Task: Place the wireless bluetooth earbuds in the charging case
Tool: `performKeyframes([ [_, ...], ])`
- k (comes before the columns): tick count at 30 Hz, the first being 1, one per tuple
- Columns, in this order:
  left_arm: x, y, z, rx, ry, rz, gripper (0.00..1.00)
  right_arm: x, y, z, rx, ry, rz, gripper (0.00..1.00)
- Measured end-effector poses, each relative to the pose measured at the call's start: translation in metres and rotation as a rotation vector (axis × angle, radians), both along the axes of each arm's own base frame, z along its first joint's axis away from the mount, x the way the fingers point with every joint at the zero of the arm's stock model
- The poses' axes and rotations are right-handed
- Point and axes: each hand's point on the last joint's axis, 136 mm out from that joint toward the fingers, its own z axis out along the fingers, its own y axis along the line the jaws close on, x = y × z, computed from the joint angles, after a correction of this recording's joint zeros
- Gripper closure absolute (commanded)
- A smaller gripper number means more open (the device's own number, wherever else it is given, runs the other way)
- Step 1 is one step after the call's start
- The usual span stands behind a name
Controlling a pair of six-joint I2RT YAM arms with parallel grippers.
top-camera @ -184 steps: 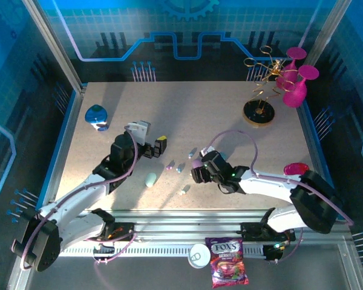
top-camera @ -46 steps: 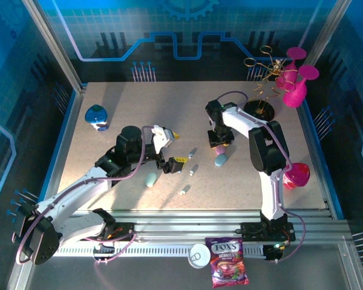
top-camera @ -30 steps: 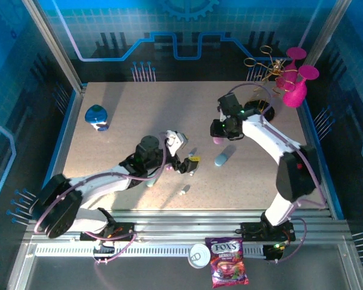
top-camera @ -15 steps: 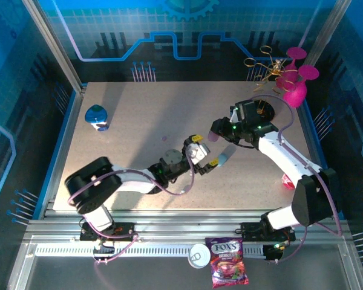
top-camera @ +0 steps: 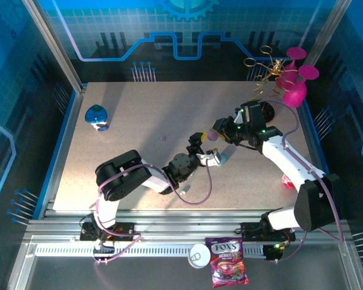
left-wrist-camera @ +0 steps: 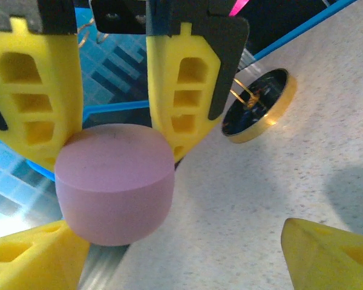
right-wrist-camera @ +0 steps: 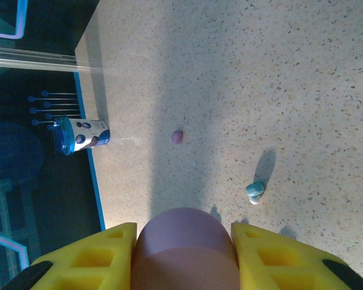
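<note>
Beyond the purple charging case (left-wrist-camera: 115, 181), on the table (right-wrist-camera: 260, 72), lie two wireless bluetooth earbuds (right-wrist-camera: 255, 190); tiny, light, probably slippery, best pinched across the stubby body; right end effector (right-wrist-camera: 183, 232) clenches the case; left end effector (top-camera: 207, 148) stands spread beside it, grasping nothing.

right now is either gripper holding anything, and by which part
The right gripper pinches the rounded pale purple case by its opposite sides between its yellow fingers. The left gripper is open, holding nothing.
</note>
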Motion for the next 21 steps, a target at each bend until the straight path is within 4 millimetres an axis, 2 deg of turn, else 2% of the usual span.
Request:
performKeyframes([
  [11, -0.009, -0.010, 0.013, 0.042, -0.081, -0.015, 0.25, -0.002, -0.008, -0.004, 0.015, 0.020, -0.013, 0.70],
  [18, -0.011, -0.025, 0.035, 0.026, -0.141, -0.041, 0.41, -0.003, -0.013, -0.006, 0.031, 0.027, -0.016, 0.71],
  [21, -0.010, -0.027, 0.039, 0.020, -0.150, -0.043, 0.41, -0.005, -0.011, -0.003, 0.043, 0.019, -0.005, 0.71],
])
